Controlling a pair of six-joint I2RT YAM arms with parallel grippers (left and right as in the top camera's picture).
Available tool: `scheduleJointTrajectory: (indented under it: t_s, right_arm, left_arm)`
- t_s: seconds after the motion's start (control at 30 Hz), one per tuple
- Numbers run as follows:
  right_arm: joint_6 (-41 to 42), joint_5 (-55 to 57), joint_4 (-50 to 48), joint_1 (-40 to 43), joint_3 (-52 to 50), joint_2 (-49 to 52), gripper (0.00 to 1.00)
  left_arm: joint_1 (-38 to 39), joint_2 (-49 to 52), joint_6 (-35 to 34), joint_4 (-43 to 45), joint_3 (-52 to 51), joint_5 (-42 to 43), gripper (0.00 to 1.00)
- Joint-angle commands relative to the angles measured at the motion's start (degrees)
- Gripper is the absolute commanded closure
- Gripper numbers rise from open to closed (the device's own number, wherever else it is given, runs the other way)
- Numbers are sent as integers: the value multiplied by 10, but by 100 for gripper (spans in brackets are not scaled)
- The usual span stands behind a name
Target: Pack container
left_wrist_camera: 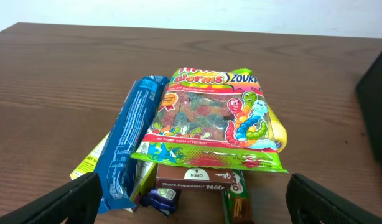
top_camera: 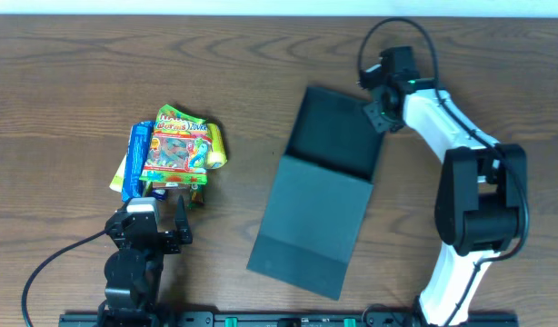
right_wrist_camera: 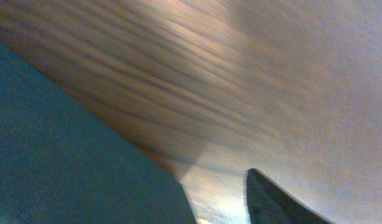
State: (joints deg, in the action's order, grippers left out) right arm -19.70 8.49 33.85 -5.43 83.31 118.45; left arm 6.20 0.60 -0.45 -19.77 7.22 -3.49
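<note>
The container is a dark teal-green box lying open in the middle of the table, with its flap lid spread toward the front. My right gripper is at the box's far right corner. In the right wrist view the teal wall fills the left side, and one dark finger stands apart from it with bare table between. The other finger is hidden. My left gripper is open and empty, just in front of the snack pile.
The snack pile lies at the left: a gummy worms bag on top, a blue packet, a Pocky box, a yellow packet and a small purple sweet.
</note>
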Motion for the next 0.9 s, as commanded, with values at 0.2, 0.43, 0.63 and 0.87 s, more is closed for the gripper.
scheduleJointTrajectory:
  t_s: [0.2, 0.43, 0.63, 0.87]
  right_arm:
    - [159, 12, 18, 67, 9, 3, 72]
    - [295, 12, 19, 81, 9, 3, 97]
    - [407, 12, 22, 81, 9, 3, 99]
    - [416, 23, 31, 85, 9, 3, 99]
  left_arm:
    - [-2, -3, -8, -12, -10, -12, 5]
    - [-2, -3, -8, -12, -10, -12, 4]
    - [-2, -3, -8, -12, -10, -12, 5]
    - [-2, -3, -8, -12, -10, -12, 4]
